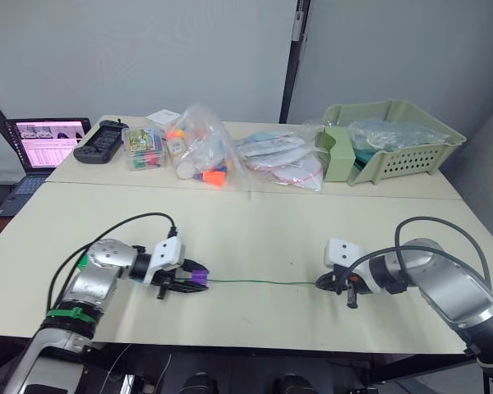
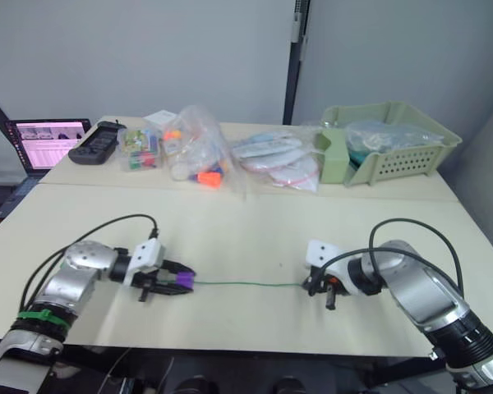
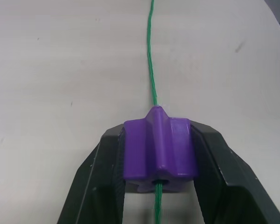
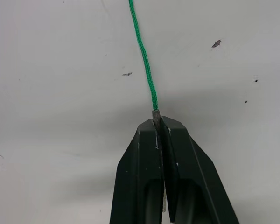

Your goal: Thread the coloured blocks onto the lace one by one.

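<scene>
A purple block point(image 3: 159, 148) sits clamped between the black fingers of my left gripper point(image 1: 191, 281), low over the table's near left side. The green lace point(image 1: 263, 282) runs through the block's hole and stretches taut across the table to my right gripper point(image 1: 322, 283). That gripper is shut on the lace's grey tip point(image 4: 156, 115), with the cord point(image 4: 142, 56) leading away from the fingertips. In the right eye view the purple block point(image 2: 183, 281) and the right gripper point(image 2: 307, 285) face each other along the lace.
Along the table's far side lie clear bags point(image 1: 201, 148) of orange toys, a small box of coloured pieces point(image 1: 143, 149), flat packets point(image 1: 283, 160) and a green basket point(image 1: 390, 139). A laptop point(image 1: 45, 148) and a black controller point(image 1: 101, 141) sit at the far left.
</scene>
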Available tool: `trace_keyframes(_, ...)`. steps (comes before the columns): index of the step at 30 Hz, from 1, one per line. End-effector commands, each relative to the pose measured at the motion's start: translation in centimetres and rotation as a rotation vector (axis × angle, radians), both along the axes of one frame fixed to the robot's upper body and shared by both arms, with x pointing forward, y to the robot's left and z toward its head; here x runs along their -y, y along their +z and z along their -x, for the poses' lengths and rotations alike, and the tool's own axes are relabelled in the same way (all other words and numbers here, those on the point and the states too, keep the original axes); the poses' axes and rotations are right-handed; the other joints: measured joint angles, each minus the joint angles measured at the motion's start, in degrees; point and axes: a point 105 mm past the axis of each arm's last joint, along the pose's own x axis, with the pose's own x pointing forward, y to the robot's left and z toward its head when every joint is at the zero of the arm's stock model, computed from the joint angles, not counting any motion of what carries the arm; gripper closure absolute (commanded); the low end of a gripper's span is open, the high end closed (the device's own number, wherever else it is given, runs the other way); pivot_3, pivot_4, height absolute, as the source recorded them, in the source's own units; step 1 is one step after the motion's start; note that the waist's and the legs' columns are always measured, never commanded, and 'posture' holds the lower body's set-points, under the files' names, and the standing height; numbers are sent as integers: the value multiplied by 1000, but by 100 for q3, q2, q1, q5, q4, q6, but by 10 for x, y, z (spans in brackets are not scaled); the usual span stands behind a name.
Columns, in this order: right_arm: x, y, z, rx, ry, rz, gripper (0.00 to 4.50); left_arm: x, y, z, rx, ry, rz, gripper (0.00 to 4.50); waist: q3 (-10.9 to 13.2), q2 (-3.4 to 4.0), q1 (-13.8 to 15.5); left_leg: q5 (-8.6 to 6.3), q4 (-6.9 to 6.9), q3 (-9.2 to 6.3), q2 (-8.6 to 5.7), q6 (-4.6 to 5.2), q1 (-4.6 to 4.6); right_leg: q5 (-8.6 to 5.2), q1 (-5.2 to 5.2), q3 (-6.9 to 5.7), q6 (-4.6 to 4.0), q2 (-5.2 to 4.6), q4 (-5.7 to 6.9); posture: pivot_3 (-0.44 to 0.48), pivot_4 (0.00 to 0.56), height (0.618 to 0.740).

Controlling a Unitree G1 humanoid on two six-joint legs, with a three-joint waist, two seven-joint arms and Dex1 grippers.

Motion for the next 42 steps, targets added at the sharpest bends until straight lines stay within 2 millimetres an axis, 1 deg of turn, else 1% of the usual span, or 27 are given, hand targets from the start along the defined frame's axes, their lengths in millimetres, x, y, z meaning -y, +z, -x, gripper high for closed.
trace_keyframes(1, 0, 8, -1, 33, 17, 5, 4500, -33, 1, 2, 6, 44, -49, 3102, 0, 0, -17, 0, -1, 2, 3, 0, 1, 0, -2, 0, -1, 2, 1, 0, 150, 732)
trace_keyframes(4, 0, 8, -2, 32, 24, 7, 4500, -61, 1, 1, 1, 110, -110, 3102, 0, 0, -27, 0, -4, 9, 10, 0, 1, 2, -9, 0, -5, 6, 3, 0, 150, 732)
trace_keyframes(6, 0, 8, -2, 33, 28, 8, 4500, -71, 1, 2, -9, 128, -131, 3102, 0, 1, -37, 0, -6, 16, 15, 0, 1, 3, -14, 0, -9, 10, 4, 0, 150, 732)
trace_keyframes(9, 0, 8, -3, 36, 33, 9, 4500, -77, -1, 3, -11, 129, -148, 3102, -2, 10, -28, 0, -10, 30, 17, 0, 1, 5, -23, 3, -12, 8, 7, 0, 150, 732)
trace_keyframes(14, -2, 9, -5, 40, 45, 11, 4500, -79, 2, 1, -15, 135, -139, 3102, -2, 10, -21, 0, -8, 39, 17, 0, -1, 5, -34, 6, -12, 7, 22, 0, 150, 732)
trace_keyframes(16, -3, 9, -6, 41, 49, 12, 4500, -79, 3, 0, -16, 135, -135, 3102, -2, 10, -21, 0, -5, 54, 17, 0, -8, 3, -61, 15, -14, 5, 46, 0, 150, 732)
trace_keyframes(18, -3, 9, -6, 41, 51, 14, 4500, -78, 5, -1, -19, 138, -126, 2080, -2, 10, -21, 0, -4, 58, 17, 0, -11, 2, -73, 18, -16, 6, 60, 0, 150, 732)
trace_keyframes(21, -3, 9, -7, 41, 53, 15, 4500, -79, 8, -1, -26, 146, -120, 1142, -2, 10, -23, 0, -4, 60, 17, 0, -11, 0, -78, 18, -19, 6, 70, 0, 150, 732)
trace_keyframes(24, -4, 9, -7, 38, 60, 14, 4500, -85, 22, -1, -27, 165, -121, 105, -1, 8, -38, 0, -4, 63, 20, 0, -11, -1, -82, 18, -19, 8, 72, 0, 150, 732)
trace_keyframes(28, -6, 7, -7, 35, 66, 10, 4500, -89, 36, -1, -20, 177, -114, 48, 0, 8, -22, 0, -4, 65, 21, 0, -14, -2, -87, 18, -21, 7, 75, 0, 150, 732)
trace_keyframes(34, -9, 5, -8, 35, 71, 1, 4500, -89, 47, -1, -4, 170, -120, 48, 0, 6, 17, 0, 4, 67, 19, 0, -23, -3, -88, 17, -19, 4, 72, 0, 150, 732)
trace_keyframes(38, -15, 3, -7, 33, 77, -13, 4500, -77, 59, -1, 36, 119, -120, 48, 1, 5, 17, 0, 8, 64, 19, 0, -37, -3, -97, 15, -19, 5, 73, 0, 150, 732)
trace_keyframes(42, -16, 2, -7, 32, 77, -19, 4500, -67, 63, -1, 48, 83, -139, 48, 1, 4, 8, 0, 9, 63, 19, 0, -39, -3, -98, 15, -19, 5, 73, 0, 150, 732)
